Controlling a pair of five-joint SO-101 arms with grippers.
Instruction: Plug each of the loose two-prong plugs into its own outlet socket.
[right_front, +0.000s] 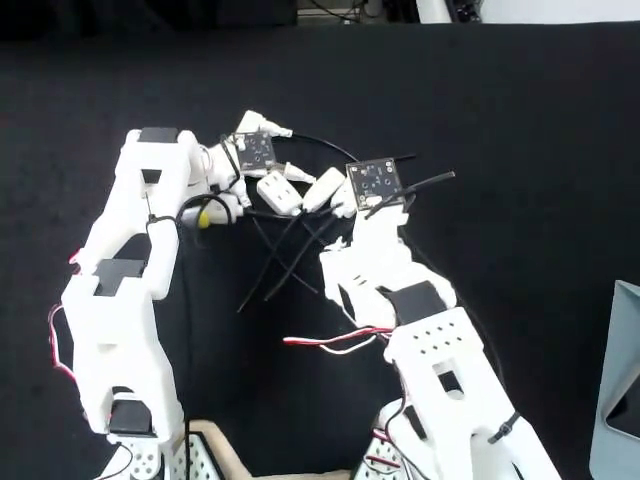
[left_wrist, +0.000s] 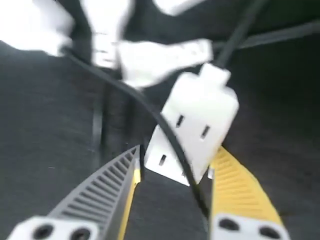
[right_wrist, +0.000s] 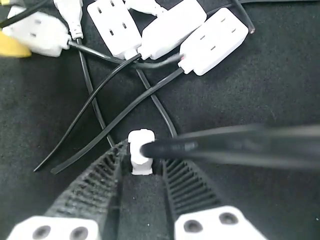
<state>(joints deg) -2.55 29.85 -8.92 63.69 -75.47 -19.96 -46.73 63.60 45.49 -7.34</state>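
White plug, and we have it pinched tight between our right gripper's fingers above the black table. Our left gripper clamps one outlet socket, near three more sockets and crossing cords.

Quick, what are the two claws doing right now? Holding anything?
Left claw: closed on a white outlet socket.
Right claw: closed on a small white plug.
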